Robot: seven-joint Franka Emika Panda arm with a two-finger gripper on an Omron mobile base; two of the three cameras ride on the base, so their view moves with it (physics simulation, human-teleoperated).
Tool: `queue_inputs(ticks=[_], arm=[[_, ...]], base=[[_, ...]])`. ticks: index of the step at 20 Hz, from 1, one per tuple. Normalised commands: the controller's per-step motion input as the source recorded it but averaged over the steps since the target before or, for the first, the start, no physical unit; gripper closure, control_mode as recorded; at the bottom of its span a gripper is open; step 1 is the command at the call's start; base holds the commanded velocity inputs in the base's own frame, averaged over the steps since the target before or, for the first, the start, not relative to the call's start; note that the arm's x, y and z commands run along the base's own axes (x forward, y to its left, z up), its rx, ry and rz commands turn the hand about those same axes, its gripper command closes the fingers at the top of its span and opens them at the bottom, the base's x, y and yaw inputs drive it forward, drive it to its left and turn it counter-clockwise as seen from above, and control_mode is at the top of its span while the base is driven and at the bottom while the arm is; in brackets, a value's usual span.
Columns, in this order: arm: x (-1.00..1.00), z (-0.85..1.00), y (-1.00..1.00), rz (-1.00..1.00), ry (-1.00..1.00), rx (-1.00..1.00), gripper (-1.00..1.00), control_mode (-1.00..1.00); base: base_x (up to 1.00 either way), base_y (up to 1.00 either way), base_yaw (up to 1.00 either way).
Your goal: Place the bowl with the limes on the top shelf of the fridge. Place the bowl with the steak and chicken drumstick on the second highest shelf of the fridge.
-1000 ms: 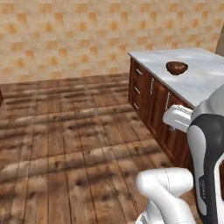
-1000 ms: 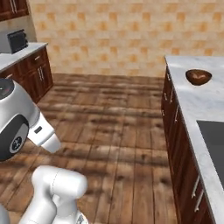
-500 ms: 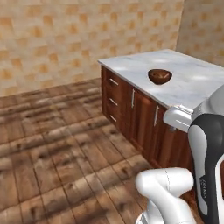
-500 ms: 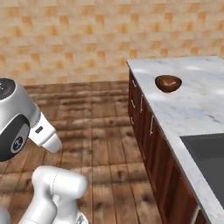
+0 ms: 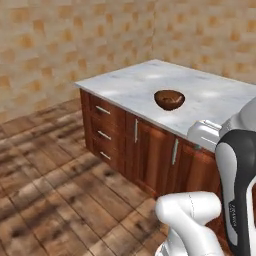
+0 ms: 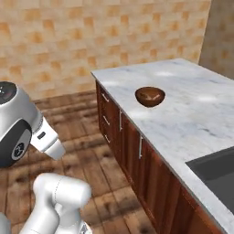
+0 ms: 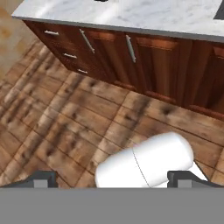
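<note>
Base swung toward wooden bowl [image 5: 169,99].

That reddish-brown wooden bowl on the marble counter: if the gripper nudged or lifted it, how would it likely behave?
The wooden bowl looks rigid, so it should hold its shape. Its rounded underside on the smooth marble counter suggests it may slide or rock if pushed. It seems to hold brown food from here, so probably has some added weight; a rim pinch might tip it.

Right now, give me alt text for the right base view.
A reddish-brown wooden bowl sits on a white marble counter above dark wood cabinets. A dark sink is at lower right, with plank floor and a tan tiled wall behind.
</note>
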Motion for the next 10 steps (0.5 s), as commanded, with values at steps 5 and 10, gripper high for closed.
queue_inputs(ticks=[5, 10], arm=[[0.0, 0.0, 0.0, 0.0, 0.0, 0.0, -1.0, 1.0], [0.0, 0.0, 0.0, 0.0, 0.0, 0.0, -1.0, 1.0]], base=[[0.98, 0.52, -0.55], [0.68, 0.42, -0.66]])
